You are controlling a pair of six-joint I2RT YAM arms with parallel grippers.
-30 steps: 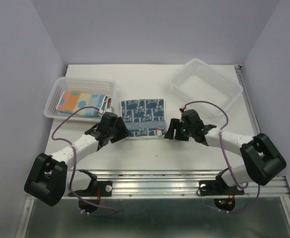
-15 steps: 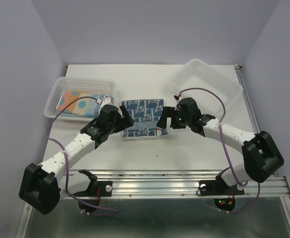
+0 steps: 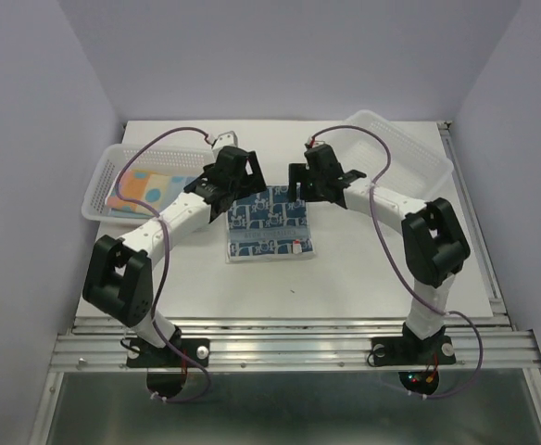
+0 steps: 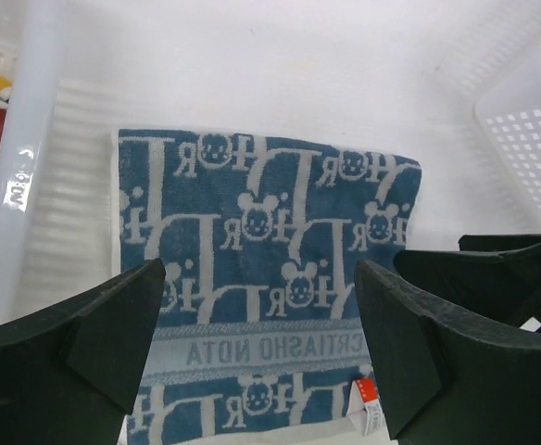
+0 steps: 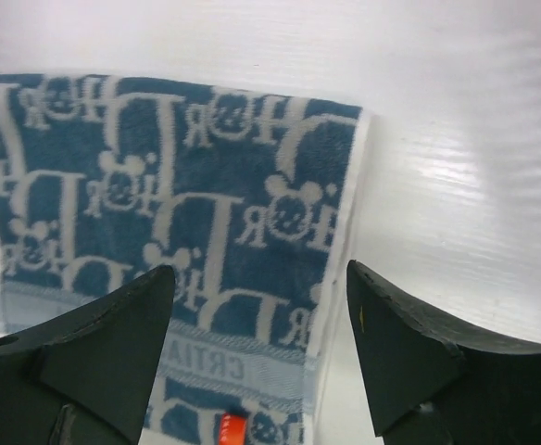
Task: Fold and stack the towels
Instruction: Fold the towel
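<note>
**Fingers reach for the towel's far edge**

The blue-white towel (image 3: 269,227) lay flat on the desk (image 3: 363,269), about where it had been a second before. The left fingers (image 4: 113,343) and right fingers (image 5: 104,343) had gone from its near edge to its far edge and spread wide, holding nothing, so this fold looked finished. Counted: this one towel, one dotted towel (image 3: 150,185) in the basket (image 3: 99,195) left of it, a second basket (image 3: 409,158) to its right, and two arms.

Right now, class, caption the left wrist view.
Open left pincer above a folded blue-white patterned towel on the white table.
</note>
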